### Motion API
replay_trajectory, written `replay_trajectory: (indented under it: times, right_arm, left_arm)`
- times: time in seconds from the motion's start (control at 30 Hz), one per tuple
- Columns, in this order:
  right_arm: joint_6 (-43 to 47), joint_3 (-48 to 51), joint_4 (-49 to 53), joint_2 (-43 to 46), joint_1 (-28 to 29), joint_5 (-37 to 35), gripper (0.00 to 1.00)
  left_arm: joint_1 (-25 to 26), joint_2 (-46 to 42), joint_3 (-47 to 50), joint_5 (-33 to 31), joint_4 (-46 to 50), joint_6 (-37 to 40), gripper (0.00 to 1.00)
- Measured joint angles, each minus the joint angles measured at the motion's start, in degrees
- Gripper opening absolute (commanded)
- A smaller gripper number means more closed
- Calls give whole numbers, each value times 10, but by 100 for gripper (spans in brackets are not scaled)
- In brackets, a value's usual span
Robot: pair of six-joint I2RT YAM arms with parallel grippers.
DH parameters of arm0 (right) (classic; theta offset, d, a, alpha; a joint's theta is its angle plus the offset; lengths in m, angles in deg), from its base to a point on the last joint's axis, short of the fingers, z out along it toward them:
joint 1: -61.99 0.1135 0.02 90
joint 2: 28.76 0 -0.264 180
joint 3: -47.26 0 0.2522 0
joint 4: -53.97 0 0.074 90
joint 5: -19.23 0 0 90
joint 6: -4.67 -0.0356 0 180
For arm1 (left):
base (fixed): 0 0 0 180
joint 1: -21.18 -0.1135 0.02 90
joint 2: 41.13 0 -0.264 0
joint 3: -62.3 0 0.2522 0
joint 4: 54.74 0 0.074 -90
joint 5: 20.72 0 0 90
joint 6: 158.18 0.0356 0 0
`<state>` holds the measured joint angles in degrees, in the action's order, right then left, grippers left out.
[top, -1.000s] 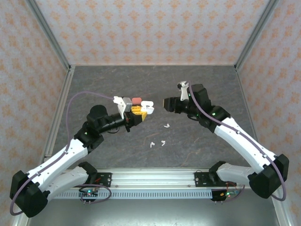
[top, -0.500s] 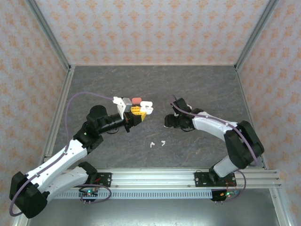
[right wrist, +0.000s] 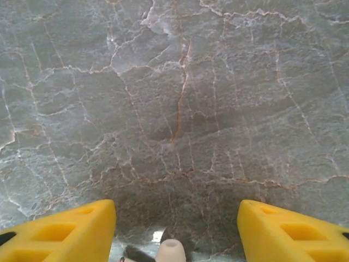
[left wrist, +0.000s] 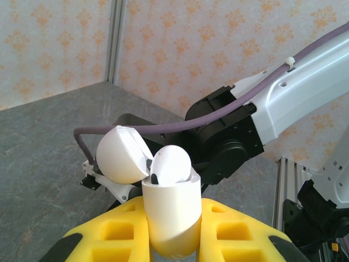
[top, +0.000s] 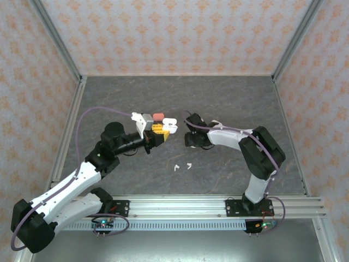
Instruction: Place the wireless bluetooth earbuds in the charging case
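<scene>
Charging case [left wrist: 170, 202], lid open, clenched in left pincer [top: 159, 129]; right pincer [right wrist: 175, 218] released (pale nub [right wrist: 171, 250] at edge, cut off).

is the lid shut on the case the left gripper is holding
No, the white charging case has its lid swung open to the left, with a white earbud sitting in its mouth.

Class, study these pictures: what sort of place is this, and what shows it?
Probably a lab robot test cell: two robot arms bolted to a metal rail, a stone-look tabletop boxed in by patterned panels on metal posts, with loose earbuds lying on it.
</scene>
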<state>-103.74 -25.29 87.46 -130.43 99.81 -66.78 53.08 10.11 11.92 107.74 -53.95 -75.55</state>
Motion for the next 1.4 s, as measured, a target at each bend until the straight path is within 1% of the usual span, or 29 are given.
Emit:
replay_trajectory:
  times: [0.2,0.43,0.83,1.0,1.13,1.23,1.4]
  right_arm:
    - [0,5,6,3,12,-11,61]
    - [-14,47,17,40,17,-17,61]
    - [-26,69,46,72,17,-18,61]
    - [-25,69,43,97,8,17,61]
    - [-24,65,36,110,-21,49,58]
    - [-21,54,35,96,-38,61,55]
    - [-19,31,33,59,-41,74,49]
  left_arm:
    - [0,0,0,0,4,7,10]
    - [0,0,0,-2,18,15,10]
    - [0,0,0,-2,26,15,10]
    - [0,0,0,-2,31,15,10]
    - [0,0,0,-2,33,15,10]
    - [0,0,0,-2,33,15,10]
    - [0,-3,0,-4,33,15,10]
